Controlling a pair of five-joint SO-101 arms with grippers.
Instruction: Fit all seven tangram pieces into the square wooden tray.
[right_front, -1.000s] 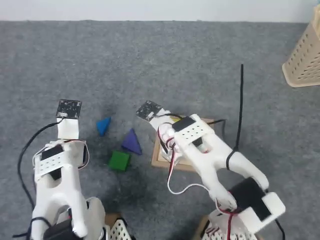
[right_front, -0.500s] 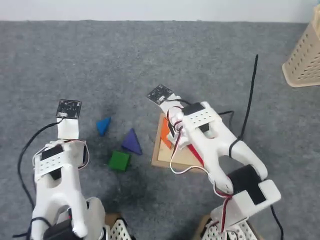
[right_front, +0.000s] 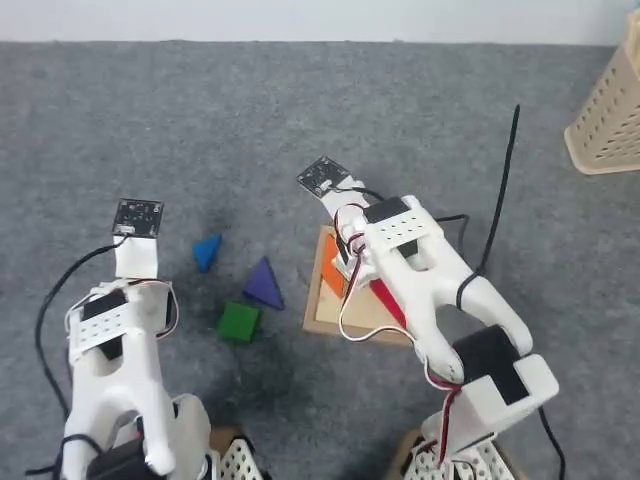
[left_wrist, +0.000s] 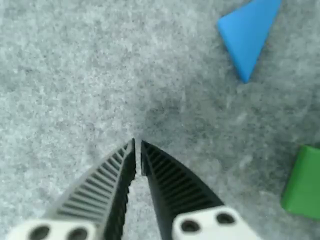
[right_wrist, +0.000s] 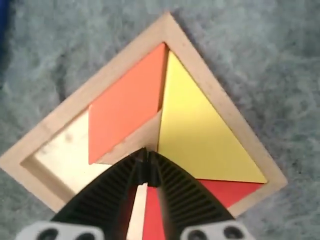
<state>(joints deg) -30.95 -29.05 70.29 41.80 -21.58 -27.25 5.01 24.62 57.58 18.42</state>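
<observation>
The square wooden tray (right_front: 322, 318) lies on the grey carpet under my right arm. In the right wrist view the tray (right_wrist: 220, 102) holds an orange piece (right_wrist: 127, 112), a big yellow triangle (right_wrist: 197, 135) and a red piece (right_wrist: 230, 192), with a bare corner of floor beside them. My right gripper (right_wrist: 146, 151) hangs shut over the tray's middle, nothing in it. A blue triangle (right_front: 206, 250), a purple triangle (right_front: 263, 283) and a green square (right_front: 238, 321) lie on the carpet left of the tray. My left gripper (left_wrist: 137, 145) is shut and empty over bare carpet, close to the blue triangle (left_wrist: 248, 32) and green square (left_wrist: 304, 182).
A beige perforated tower (right_front: 610, 110) stands at the far right edge. A black cable (right_front: 500, 200) runs from the right arm across the carpet behind the tray. Open carpet stretches across the far half of the table.
My right arm has swung toward the far side and slightly right, uncovering the tray's left part, where the orange piece now shows. The left arm and the three loose pieces have not moved.
</observation>
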